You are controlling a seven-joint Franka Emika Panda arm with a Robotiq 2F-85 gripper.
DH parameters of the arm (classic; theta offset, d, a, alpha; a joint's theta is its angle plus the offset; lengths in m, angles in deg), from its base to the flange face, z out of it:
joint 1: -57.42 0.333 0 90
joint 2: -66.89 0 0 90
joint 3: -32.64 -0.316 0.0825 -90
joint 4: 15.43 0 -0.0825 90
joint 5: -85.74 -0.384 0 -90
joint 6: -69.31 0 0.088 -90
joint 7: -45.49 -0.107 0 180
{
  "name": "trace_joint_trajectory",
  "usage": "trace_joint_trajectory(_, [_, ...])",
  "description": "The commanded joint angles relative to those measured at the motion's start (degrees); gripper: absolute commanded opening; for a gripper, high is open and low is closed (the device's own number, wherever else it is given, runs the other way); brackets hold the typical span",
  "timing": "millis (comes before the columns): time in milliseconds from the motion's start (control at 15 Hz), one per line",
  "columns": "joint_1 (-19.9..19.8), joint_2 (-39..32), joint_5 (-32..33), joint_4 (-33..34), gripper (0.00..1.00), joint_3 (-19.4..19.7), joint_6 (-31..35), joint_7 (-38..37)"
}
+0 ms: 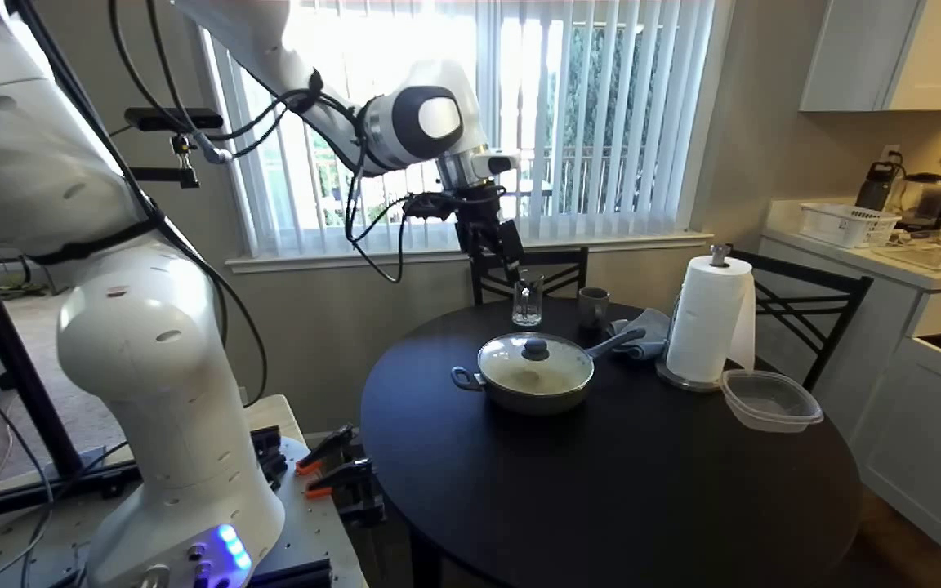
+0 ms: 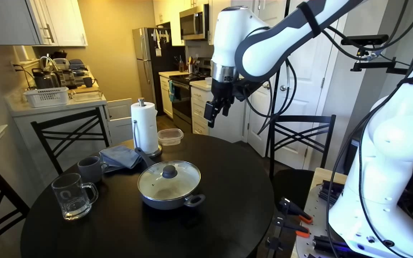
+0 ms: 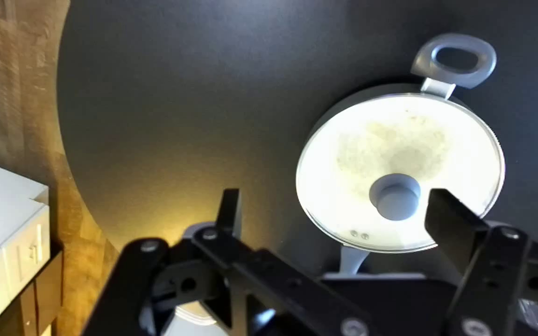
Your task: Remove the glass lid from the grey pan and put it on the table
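Observation:
The glass lid [image 1: 507, 363] [image 2: 188, 175] [image 3: 339, 186] lies on the grey pan [image 1: 537, 403] [image 2: 167, 205] [image 3: 339, 106], covering it, with its dark knob [image 1: 535, 349] [image 2: 170, 171] [image 3: 397, 204] up. The pan stands on the black round table [image 1: 601, 490] [image 2: 231, 193] [image 3: 175, 112]. My gripper [image 1: 511, 253] [image 2: 218, 117] [image 3: 335, 192] is open and empty, held in the air well above the table and pointing down. In the wrist view, the knob shows between the fingertips, nearer the right one, with height between them. The fingers hide part of the lid's rim and the pan's long handle.
A paper towel roll [image 1: 707, 322] [image 2: 145, 127], a clear plastic container [image 1: 769, 400] [image 2: 170, 137] and a blue-grey cloth [image 1: 644, 333] [image 2: 120, 157] are beyond the pan's long handle. A glass mug [image 1: 528, 300] [image 2: 73, 197] and a grey mug [image 1: 592, 307] [image 2: 90, 169] stand near the pan.

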Motion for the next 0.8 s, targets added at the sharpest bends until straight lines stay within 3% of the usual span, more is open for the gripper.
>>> trace_joint_trajectory(0, [2.7,-11.6,0.2,6.6,1.0,1.9,5.6,5.7])
trace_joint_trajectory(267, [5.8,-22.4,-3.4,14.1,1.0,4.1,4.6,13.7])
trace_joint_trajectory(533, [7.1,-29.2,-7.7,21.1,1.0,4.2,-0.6,22.3])
trace_joint_trajectory(733, [7.8,-29.1,-6.8,20.5,1.0,4.9,0.2,20.3])
